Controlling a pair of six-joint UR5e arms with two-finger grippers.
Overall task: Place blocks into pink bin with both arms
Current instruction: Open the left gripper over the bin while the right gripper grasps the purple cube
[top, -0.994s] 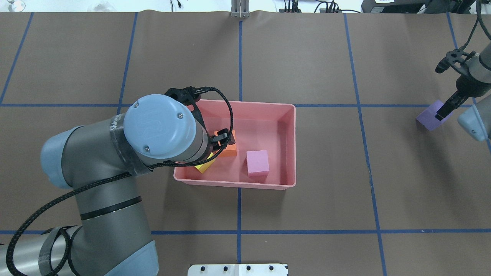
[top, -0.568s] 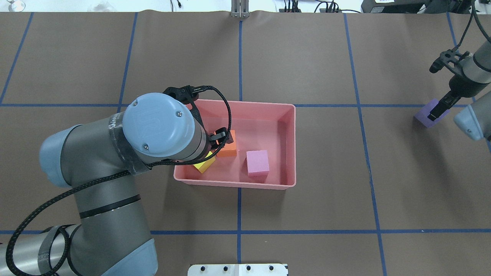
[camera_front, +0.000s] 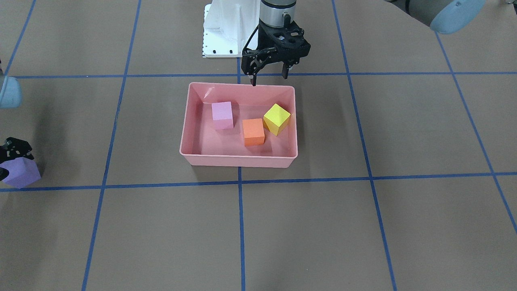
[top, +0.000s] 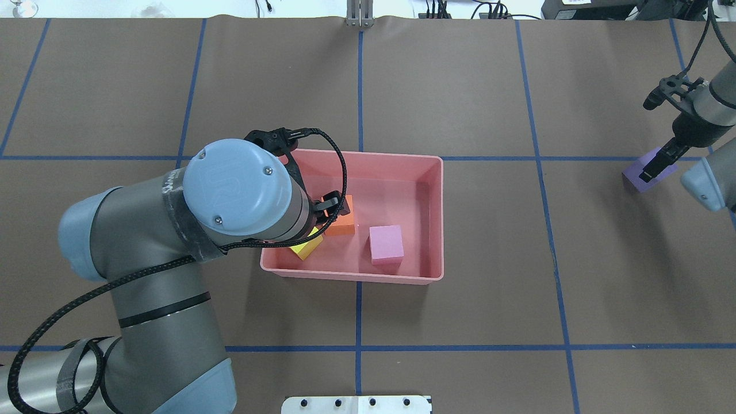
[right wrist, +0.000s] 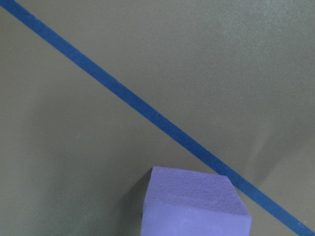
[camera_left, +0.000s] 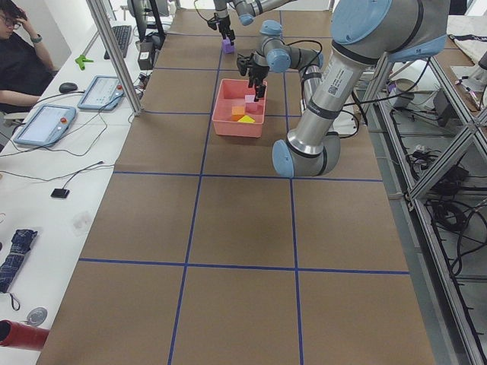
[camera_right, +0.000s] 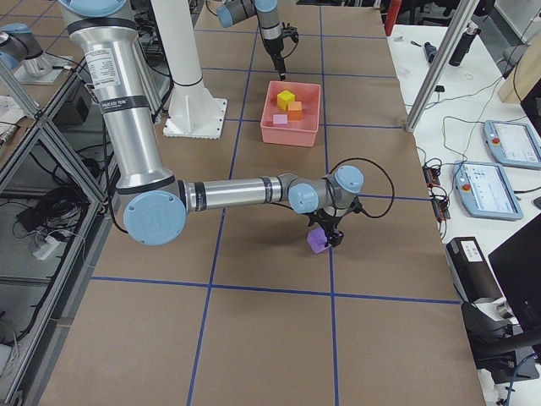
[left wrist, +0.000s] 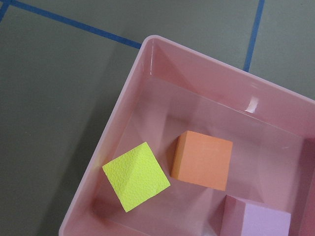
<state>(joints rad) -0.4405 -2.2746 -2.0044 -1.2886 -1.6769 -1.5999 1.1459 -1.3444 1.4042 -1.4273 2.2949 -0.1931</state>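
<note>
Shallow glossy pink bin (camera_front: 238,161) with sloping walls, long axis left to right at the centre of the table (camera_front: 363,226), matte pale pink cube (camera_front: 222,115) and orange cube (camera_front: 253,132) square-on inside, yellow cube (camera_front: 276,119) turned diagonally, left gripper (camera_front: 269,79) spread and empty over the robot-side rim, right gripper (top: 654,168) open over purple cube (camera_front: 20,173) well off right.
</note>
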